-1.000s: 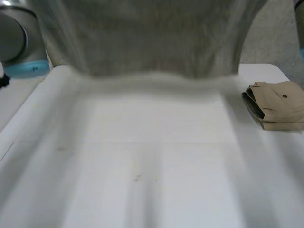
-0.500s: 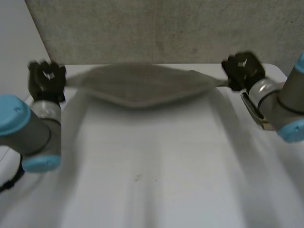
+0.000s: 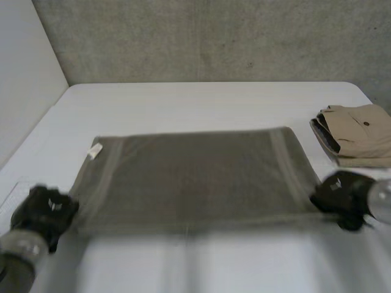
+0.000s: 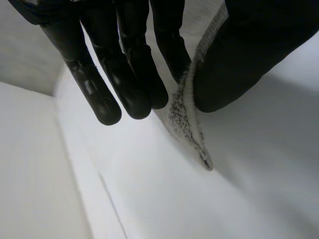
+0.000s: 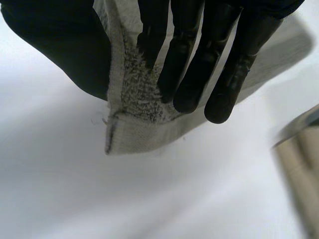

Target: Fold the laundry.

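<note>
White table (image 3: pixel 201 101) with a grey-brown towel (image 3: pixel 195 177) spread flat on it, long axis running left to right. A folded khaki garment (image 3: pixel 360 134) sits apart, off the towel's right end. The left hand (image 3: pixel 46 210) is down low, pinching the towel's near-left corner between thumb and straight fingers. The right hand (image 3: pixel 342 195) pinches the near-right corner the same way.

A white table (image 3: pixel 201 101) stands against a rough grey wall (image 3: pixel 214 36).
</note>
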